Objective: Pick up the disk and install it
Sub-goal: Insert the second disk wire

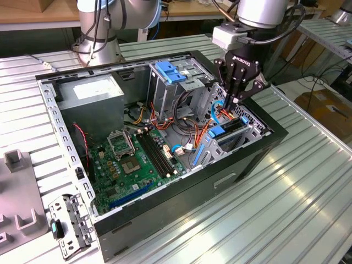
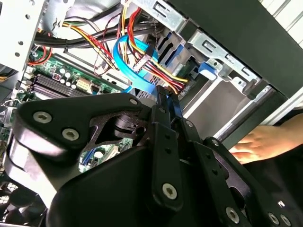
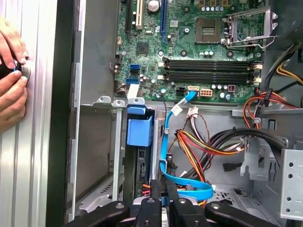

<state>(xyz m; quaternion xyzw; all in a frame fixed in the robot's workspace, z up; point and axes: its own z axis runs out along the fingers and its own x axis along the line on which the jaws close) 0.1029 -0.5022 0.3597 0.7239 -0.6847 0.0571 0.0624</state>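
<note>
Nearest the wrist, the black two-fingered gripper hangs inside the open black computer case, its fingers nearly closed with something thin between them, tips down among the bundled red, yellow and orange power wires and the thin light-blue flat cable.

Just beyond, in the first wrist view, the dark hard drive in its bright blue plastic carrier, the disk, stands on edge in the grey metal drive bay, at about eleven o'clock from the fingertips. The exterior view shows the same disk seated in the bay below the gripper, at roughly seven o'clock.

Farther in lies the green motherboard.

Both wrist views catch a person's hand resting outside the case wall.

At the far end, the exterior view shows a tall grey metal cage with a blue plastic handle.
</note>
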